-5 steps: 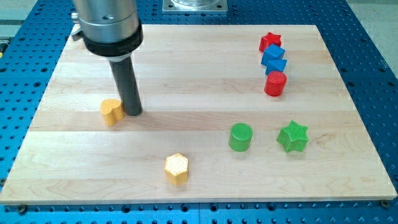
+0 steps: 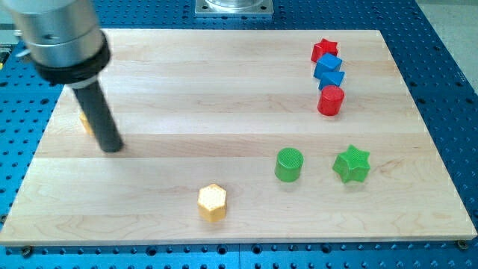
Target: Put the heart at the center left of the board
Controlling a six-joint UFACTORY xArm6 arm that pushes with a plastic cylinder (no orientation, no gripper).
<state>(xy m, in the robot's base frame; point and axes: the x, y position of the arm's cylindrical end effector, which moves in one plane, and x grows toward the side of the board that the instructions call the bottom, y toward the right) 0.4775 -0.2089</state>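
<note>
One yellow heart point(image 2: 87, 122) sits at the board's point(image 2: 224, 82) 9 o'clock edge, mostly hidden behind my tip point(image 2: 111, 147), touching its 10 o'clock side. No gripper is fitted. Yellow hexagon point(image 2: 212, 202) lies at 6 o'clock.

Heart point(image 2: 87, 123) at board point(image 2: 224, 90) left, just behind my tip point(image 2: 111, 147).

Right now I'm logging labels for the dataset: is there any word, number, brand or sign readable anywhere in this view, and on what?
None: no readable text in the camera view.
The wooden board, the yellow hexagon block, the green cylinder and the other blocks are blank.
The arm's metal housing above my tip shows no marking.
</note>
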